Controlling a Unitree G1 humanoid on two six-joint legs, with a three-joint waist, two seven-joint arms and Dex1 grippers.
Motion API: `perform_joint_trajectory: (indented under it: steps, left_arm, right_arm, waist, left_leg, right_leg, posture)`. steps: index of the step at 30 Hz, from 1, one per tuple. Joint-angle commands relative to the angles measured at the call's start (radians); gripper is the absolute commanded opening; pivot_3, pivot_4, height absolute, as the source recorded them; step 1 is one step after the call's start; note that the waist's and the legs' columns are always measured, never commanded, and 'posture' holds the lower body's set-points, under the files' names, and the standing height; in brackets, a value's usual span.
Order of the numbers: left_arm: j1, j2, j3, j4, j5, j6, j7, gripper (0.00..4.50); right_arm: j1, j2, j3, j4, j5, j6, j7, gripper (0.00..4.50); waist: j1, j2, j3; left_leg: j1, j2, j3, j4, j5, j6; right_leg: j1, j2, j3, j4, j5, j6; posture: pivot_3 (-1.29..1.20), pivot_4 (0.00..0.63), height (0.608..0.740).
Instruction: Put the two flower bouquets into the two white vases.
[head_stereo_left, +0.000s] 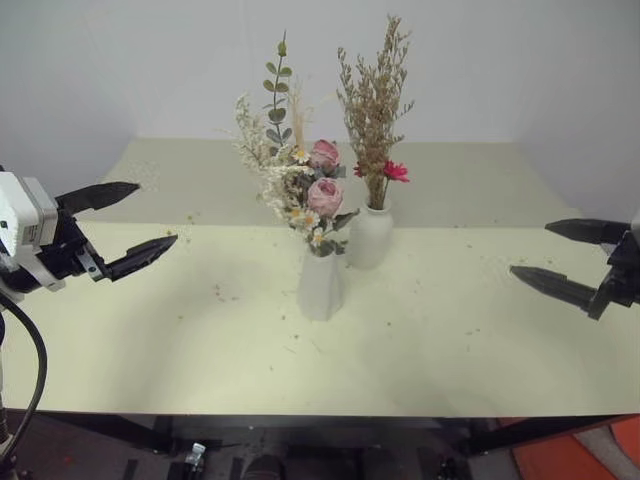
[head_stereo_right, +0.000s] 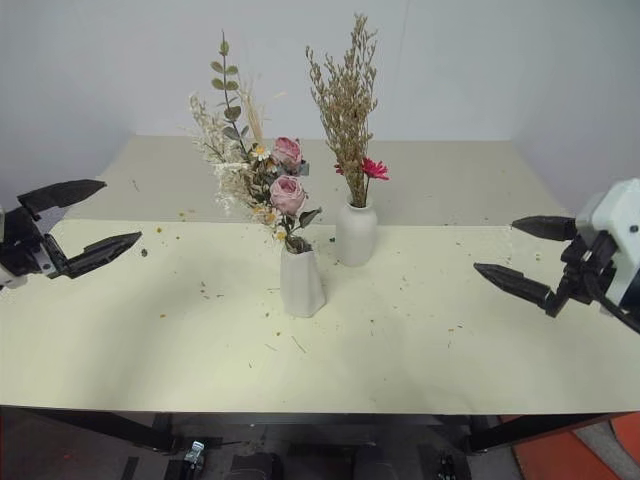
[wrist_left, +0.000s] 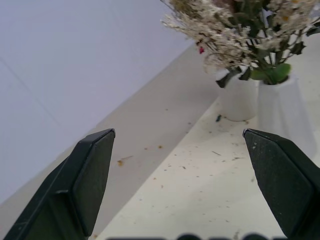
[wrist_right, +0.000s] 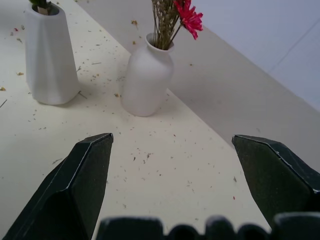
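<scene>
White, smooth tall vase (head_stereo_left: 320, 287) and round vase (head_stereo_left: 371, 236) are holding your bouquets mid-frame; left gripper (head_stereo_left: 125, 222) and right gripper (head_stereo_left: 570, 258) are hanging open, empty.

Pale cream-yellow table (head_stereo_left: 480, 340), speckled with small dark and tan crumbs around the vases. Nearer vase (head_stereo_left: 320, 285): matte white, tapered; its bouquet (head_stereo_left: 300, 190) shows cream sprigs, two dusty-pink roses, green leaves (one tall grey-green stem). Just behind it, round vase (head_stereo_left: 370, 237): matte white; its bouquet (head_stereo_left: 375, 110) is tan-brown with a magenta-red daisy. Well to either side of the vases, left gripper (head_stereo_left: 125, 225) and right gripper (head_stereo_left: 565, 258): black fingers.
</scene>
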Motion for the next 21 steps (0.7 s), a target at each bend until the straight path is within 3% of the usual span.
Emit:
perform_joint_trajectory:
  steps: [1, 5, 21]
  left_arm:
    - [0.012, 0.018, 0.021, 0.006, -0.013, -0.034, -0.007, 4.48]
    - [0.000, 0.059, 0.042, 0.031, -0.092, -0.004, -0.079, 4.48]
    - [-0.039, 0.165, 0.029, 0.065, -0.139, 0.083, -0.119, 4.48]
  right_arm:
    - [0.004, -0.015, -0.023, -0.019, -0.004, -0.024, 0.006, 4.50]
    - [0.017, -0.009, -0.060, -0.031, 0.009, -0.007, -0.003, 4.50]
    - [0.030, 0.050, -0.031, -0.040, 0.024, -0.038, -0.035, 4.50]
  waist:
    - [0.000, 0.000, 0.000]
    - [0.000, 0.000, 0.000]
    - [-0.001, 0.000, 0.000]
  left_leg:
    - [0.000, 0.000, 0.000, 0.000, 0.000, 0.000]
    - [0.000, 0.000, 0.000, 0.000, 0.000, 0.000]
    - [0.000, 0.000, 0.000, 0.000, 0.000, 0.000]
  right_leg:
    - [0.000, 0.000, 0.000, 0.000, 0.000, 0.000]
    - [0.000, 0.000, 0.000, 0.000, 0.000, 0.000]
    - [0.000, 0.000, 0.000, 0.000, 0.000, 0.000]
  posture:
    - [0.00, 0.150, 0.740]
    - [0.00, 0.150, 0.740]
    - [0.00, 0.150, 0.740]
